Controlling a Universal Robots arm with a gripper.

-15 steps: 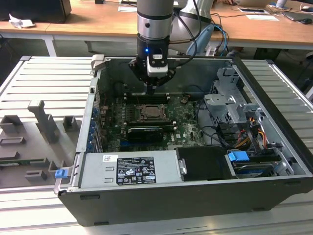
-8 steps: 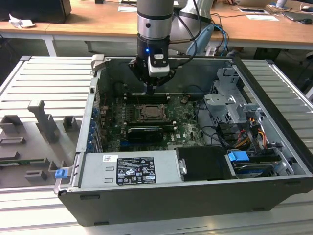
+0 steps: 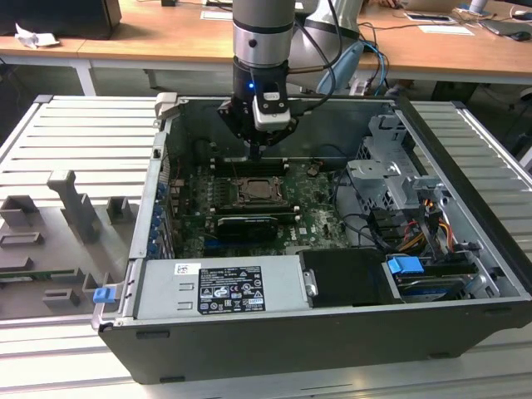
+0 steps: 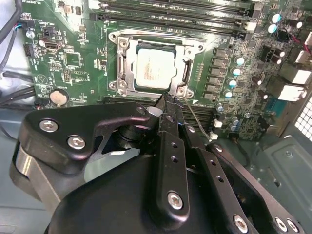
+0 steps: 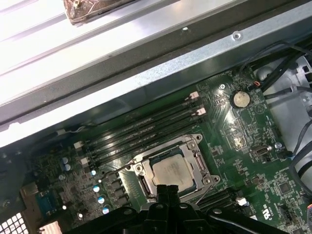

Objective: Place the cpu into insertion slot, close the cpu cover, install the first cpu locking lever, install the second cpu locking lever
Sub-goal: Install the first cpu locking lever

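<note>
With the chip (image 4: 155, 68) under the shut cover (image 4: 127, 63), the gripper (image 4: 168, 98), jaws together and empty at the far edge of the socket (image 3: 258, 193), should likely push the thin lever (image 4: 197, 121) squarely.

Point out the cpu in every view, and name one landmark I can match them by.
Exterior view: the cpu lies mid-case on the board, close under the gripper.
Second wrist view: the cpu sits just past the fingers.
First wrist view: the cpu sits just past the fingers.
Shared landmark: the long black memory slots beside it.
</note>
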